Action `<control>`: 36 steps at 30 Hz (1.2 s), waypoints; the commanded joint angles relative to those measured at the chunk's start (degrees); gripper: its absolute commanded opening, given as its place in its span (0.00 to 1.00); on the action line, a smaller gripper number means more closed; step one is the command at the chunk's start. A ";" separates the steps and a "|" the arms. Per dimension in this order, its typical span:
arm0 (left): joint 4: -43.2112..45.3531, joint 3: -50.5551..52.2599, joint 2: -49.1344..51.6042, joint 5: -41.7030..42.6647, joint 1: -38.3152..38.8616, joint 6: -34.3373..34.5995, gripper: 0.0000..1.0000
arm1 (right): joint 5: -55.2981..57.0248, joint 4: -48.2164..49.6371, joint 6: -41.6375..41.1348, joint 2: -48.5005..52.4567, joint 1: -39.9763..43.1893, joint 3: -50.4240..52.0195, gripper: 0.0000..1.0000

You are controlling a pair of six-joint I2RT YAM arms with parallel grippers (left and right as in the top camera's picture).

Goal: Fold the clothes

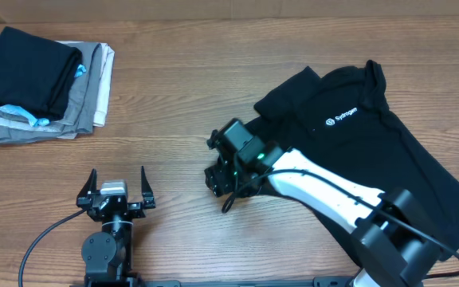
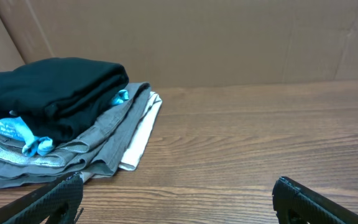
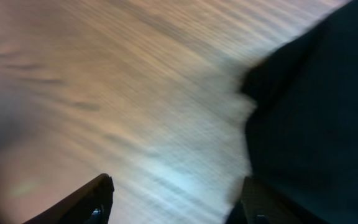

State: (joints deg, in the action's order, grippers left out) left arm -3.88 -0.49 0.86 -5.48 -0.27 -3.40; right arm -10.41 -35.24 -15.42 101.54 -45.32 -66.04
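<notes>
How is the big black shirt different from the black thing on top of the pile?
The black shirt lies spread out; the black garment on the pile is folded. The shirt lies on the bare table; the folded garment rests on grey clothes. The shirt shows a white logo; the folded garment shows none. Both are black cloth.

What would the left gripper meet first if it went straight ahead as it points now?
Nothing near: bare table lies ahead of the left gripper, with the folded stack off to its left. Probably the back wall first, though depth is unclear.
</notes>
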 commanded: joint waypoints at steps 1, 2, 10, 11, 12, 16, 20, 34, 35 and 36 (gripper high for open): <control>0.07 0.22 -0.61 -0.68 -0.42 -0.90 1.00 | 17.62 0.31 -0.31 1.73 -1.66 0.57 0.72; 0.09 0.22 -0.61 -0.68 -0.42 -0.90 1.00 | 19.04 0.81 -0.66 1.90 -1.97 0.90 0.72; 0.07 0.22 -0.61 -0.68 -0.42 -0.90 1.00 | 22.03 4.15 -1.22 2.23 -2.23 2.36 0.72; 0.09 0.22 -0.61 -0.68 -0.42 -0.92 1.00 | 22.38 4.11 -1.33 2.23 -2.23 2.36 0.72; 0.09 0.22 -0.61 -0.68 -0.42 -0.90 1.00 | 22.40 4.15 -1.33 2.34 -2.23 2.36 0.72; 0.07 0.22 -0.61 -0.68 -0.42 -0.92 1.00 | 22.36 4.55 -1.38 3.54 -2.25 2.36 0.72; 0.09 0.22 -0.61 -0.68 -0.42 -0.90 1.00 | 22.40 4.61 -2.43 5.18 -2.25 2.36 0.71; 0.09 0.22 -0.61 -0.68 -0.42 -0.90 1.00 | 24.87 -0.26 -7.17 2.86 1.75 0.22 0.04; 0.07 0.22 -0.61 -0.68 -0.42 -0.90 1.00 | 24.28 -0.28 -7.15 2.82 2.56 0.24 0.04; 0.07 0.22 -0.61 -0.68 -0.42 -0.92 1.00 | 23.52 -0.33 -7.15 2.82 3.63 0.24 0.04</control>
State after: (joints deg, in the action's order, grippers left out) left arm -3.88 -0.49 0.86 -5.48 -0.27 -3.40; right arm 13.63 -35.57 -21.02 106.80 -44.71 -64.36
